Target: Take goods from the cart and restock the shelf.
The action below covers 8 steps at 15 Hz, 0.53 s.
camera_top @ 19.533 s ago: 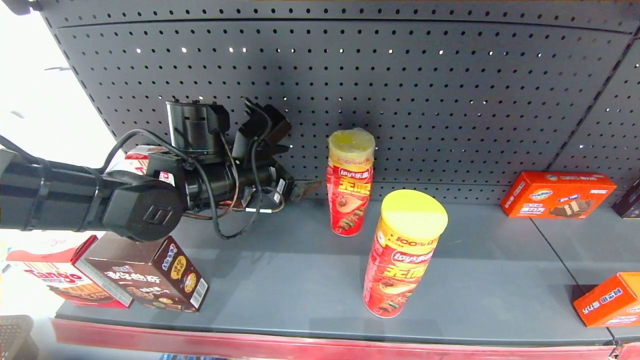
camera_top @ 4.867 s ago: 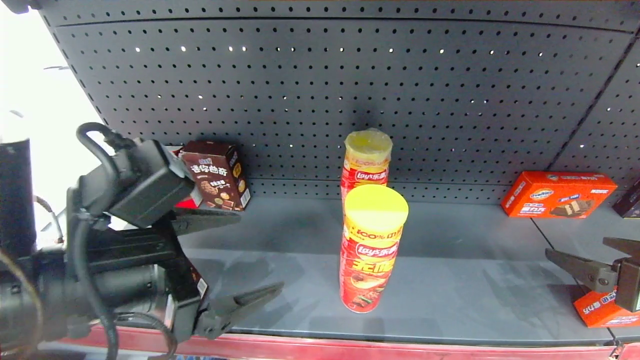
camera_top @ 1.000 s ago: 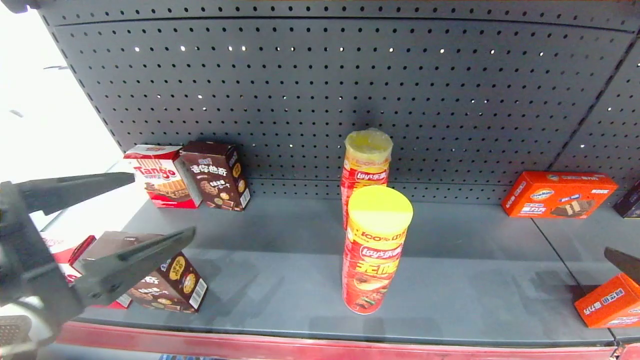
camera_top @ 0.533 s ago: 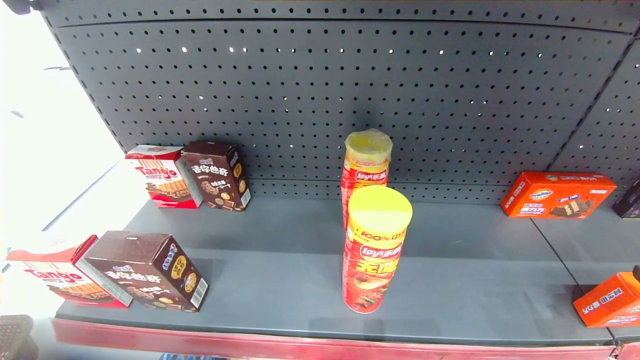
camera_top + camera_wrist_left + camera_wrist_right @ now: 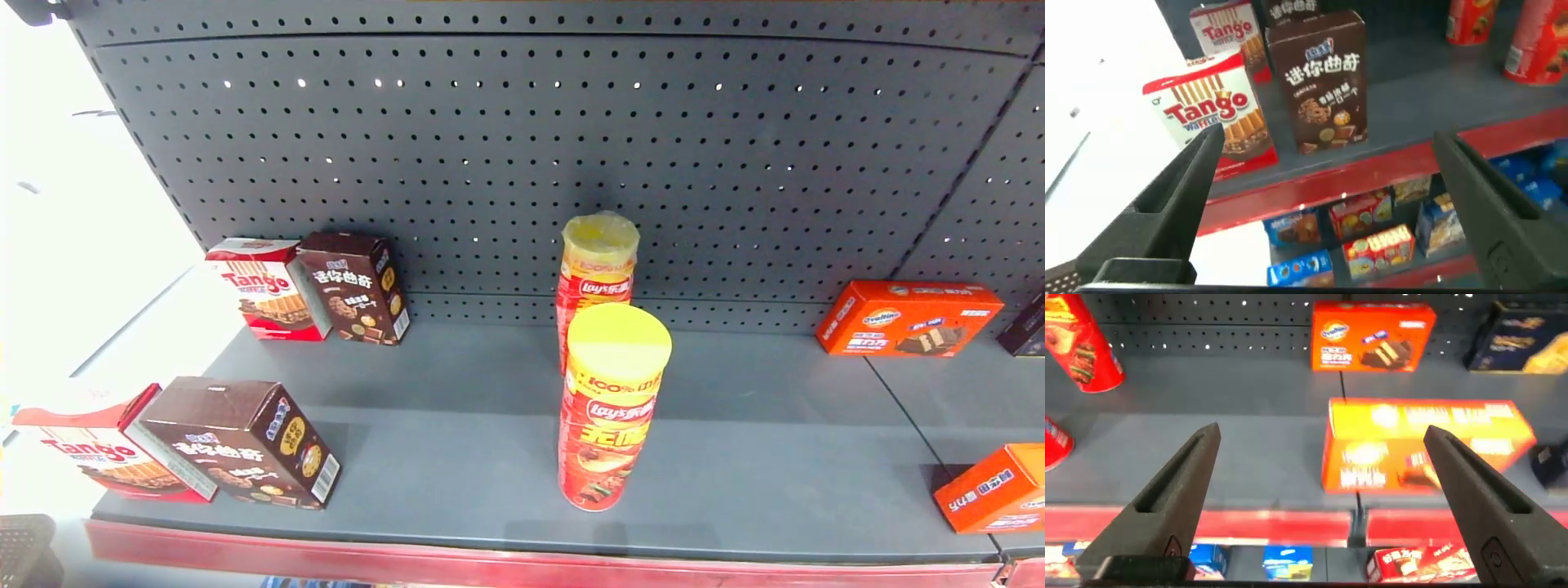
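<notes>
My left gripper [image 5: 1327,143] hangs low off the front-left corner of the grey metal shelf [image 5: 457,457], fingers spread, nothing in them. My right gripper [image 5: 1323,431] is the same at the front-right edge, wide apart and empty. I judge both are free for the next cart pick.

Two red cylindrical crisp cans with yellow lids stand upright mid-shelf in a file. The front can [image 5: 608,408] is near the front edge and the rear can [image 5: 596,261] is by the back panel.

The brown cardboard biscuit box [image 5: 245,441] and the red-and-white wafer box [image 5: 98,453] sit side by side at the front-left corner, labels outward. That looks like shopper-facing stock, with gaps left to fill.
</notes>
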Available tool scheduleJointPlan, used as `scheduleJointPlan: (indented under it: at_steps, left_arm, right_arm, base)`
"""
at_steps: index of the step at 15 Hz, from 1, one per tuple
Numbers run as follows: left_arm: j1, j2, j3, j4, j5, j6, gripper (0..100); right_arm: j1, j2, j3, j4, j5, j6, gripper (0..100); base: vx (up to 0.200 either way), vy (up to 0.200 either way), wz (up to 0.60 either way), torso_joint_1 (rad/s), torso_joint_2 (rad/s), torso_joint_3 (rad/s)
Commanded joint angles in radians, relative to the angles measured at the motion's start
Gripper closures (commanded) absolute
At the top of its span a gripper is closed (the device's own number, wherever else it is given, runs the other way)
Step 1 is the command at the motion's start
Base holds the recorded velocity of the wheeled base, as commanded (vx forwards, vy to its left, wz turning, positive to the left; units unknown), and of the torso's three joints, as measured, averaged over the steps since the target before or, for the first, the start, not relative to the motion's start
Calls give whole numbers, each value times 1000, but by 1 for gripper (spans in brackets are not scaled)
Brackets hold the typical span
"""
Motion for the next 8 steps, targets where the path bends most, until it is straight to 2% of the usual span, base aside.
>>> scheduleJointPlan:
  at_steps: [1, 3, 4, 5, 7, 8]
  left_arm:
    - [0, -6, 118, -96, 24, 6, 0]
    - [0, -6, 126, -93, 24, 3, 0]
    - [0, -6, 126, -92, 18, 0, 0]
    - [0, -6, 126, -82, 16, -2, 0]
    - [0, -6, 126, -55, 13, -5, 0]
    - [0, -6, 126, -53, 13, -8, 0]
  right_arm:
    - [-4, -189, 169, -32, 4, -1, 0]
    - [-3, -187, 165, 115, 45, -7, 0]
    - [-4, -187, 165, 110, 117, -10, 0]
    - [-29, -178, 156, 127, 123, -4, 0]
    - [-190, -184, 159, 124, 89, 22, 0]
    - [-182, -186, 162, 116, 96, 20, 0]
  base:
    - [0, 0, 0, 0, 0, 0]
    - [0, 0, 0, 0, 0, 0]
    - [0, 0, 0, 0, 0, 0]
    - [0, 0, 0, 0, 0, 0]
    - [0, 0, 0, 0, 0, 0]
    - [0, 0, 0, 0, 0, 0]
